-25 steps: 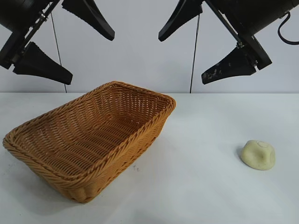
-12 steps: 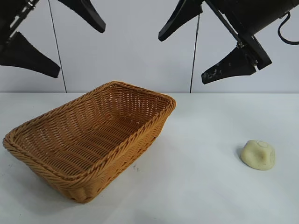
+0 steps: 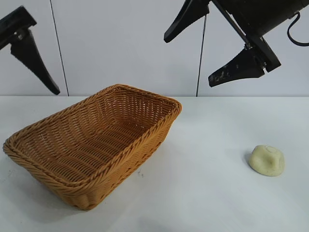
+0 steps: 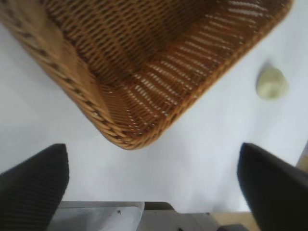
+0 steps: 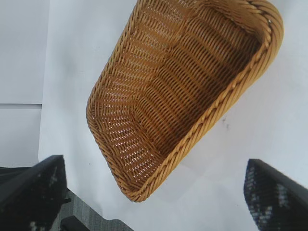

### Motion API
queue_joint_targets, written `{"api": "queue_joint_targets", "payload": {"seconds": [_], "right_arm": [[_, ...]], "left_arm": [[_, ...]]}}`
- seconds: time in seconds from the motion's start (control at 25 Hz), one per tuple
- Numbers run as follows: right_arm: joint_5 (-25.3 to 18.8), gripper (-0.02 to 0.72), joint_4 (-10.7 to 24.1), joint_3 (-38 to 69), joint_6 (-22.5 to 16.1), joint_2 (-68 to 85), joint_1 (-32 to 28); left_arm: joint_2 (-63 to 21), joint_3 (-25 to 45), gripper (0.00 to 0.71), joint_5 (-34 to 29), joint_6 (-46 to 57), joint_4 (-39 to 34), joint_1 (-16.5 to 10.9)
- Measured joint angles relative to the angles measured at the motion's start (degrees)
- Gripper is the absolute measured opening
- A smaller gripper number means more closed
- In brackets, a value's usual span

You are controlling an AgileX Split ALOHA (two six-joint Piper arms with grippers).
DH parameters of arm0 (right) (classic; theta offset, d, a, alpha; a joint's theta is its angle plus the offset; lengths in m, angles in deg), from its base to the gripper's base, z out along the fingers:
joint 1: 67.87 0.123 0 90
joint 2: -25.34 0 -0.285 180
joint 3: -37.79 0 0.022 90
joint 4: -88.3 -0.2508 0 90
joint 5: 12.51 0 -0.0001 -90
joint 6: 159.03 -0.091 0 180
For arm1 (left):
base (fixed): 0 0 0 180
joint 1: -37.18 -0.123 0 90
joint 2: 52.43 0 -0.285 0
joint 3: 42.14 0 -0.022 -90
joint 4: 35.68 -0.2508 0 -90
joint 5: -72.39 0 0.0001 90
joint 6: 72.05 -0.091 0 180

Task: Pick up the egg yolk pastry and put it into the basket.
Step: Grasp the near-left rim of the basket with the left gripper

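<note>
Egg yolk pastry (image 3: 267,160): lies dome-up on the white surface (image 3: 207,193), on the right, well apart from the basket; its longer side runs roughly left to right.
Basket (image 3: 91,145): rests on the left half of the surface, empty, its long axis running diagonally from the near left corner to the far right corner.
Obstacles: only bare surface lies between pastry and basket; the braided rim stands highest at the far right corner.
Open room: wide bare surface surrounds the pastry on all sides; the surface's far edge meets a pale wall (image 3: 130,43).
Left pincer (image 4: 154,173): raised at the far left above the basket's end, fingers spread wide, holding nothing.
Right pincer (image 3: 205,46): hangs high between basket and pastry, fingers apart, empty.
</note>
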Motion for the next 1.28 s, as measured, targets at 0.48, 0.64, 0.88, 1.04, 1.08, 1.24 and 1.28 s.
{"api": "queue_joint_targets", "payload": {"seconds": [0.48,0.64,0.88,1.04,1.08,1.24,1.28], "right_arm": [[1.07,0.694,0.00,0.00,0.00,0.00,0.00],[1.14,0.694,0.00,0.00,0.00,0.00,0.00],[1.16,0.694,0.00,0.00,0.00,0.00,0.00],[1.16,0.694,0.00,0.00,0.00,0.00,0.00],[1.16,0.694,0.00,0.00,0.00,0.00,0.00],[1.16,0.694,0.00,0.00,0.00,0.00,0.00],[1.16,0.694,0.00,0.00,0.00,0.00,0.00]], "left_arm": [[0.00,3.38,0.696,9.13,24.80,-14.45,4.01],[-0.04,6.48,0.696,9.82,27.96,-16.00,4.01],[-0.04,7.35,0.696,12.41,28.27,-15.61,4.14],[-0.04,7.41,0.696,12.61,28.27,-15.61,4.14],[-0.04,7.41,0.696,12.92,28.27,-15.56,4.14],[-0.04,7.41,0.696,14.18,28.27,-15.44,4.14],[-0.04,7.41,0.696,14.31,28.27,-15.44,4.14]]}}
